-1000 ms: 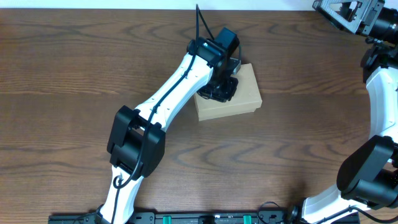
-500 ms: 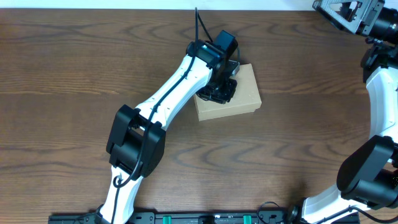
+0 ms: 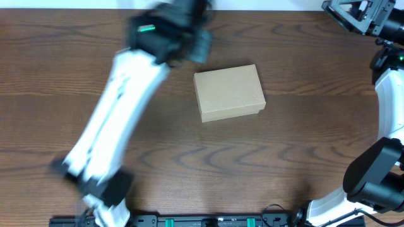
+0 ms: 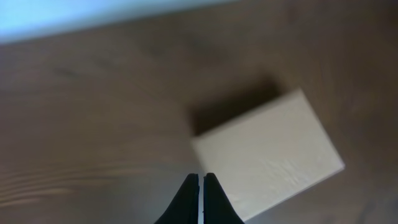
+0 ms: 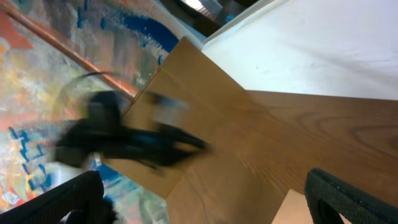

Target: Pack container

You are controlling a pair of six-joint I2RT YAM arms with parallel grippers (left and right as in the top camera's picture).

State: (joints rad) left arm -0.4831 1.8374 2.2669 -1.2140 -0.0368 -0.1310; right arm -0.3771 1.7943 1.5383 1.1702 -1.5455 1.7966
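container [image 3: 228, 92] lid shut, flat on table [image 3: 63, 82], contents hidden

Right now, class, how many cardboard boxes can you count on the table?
1. The box sits shut near the middle of the table, with neither arm touching it. The blurred left arm could hide something small beneath it.

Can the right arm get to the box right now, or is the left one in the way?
Probably yes. The box has the left arm off to its left, and only bare table lies between it and the open right gripper at the far corner.
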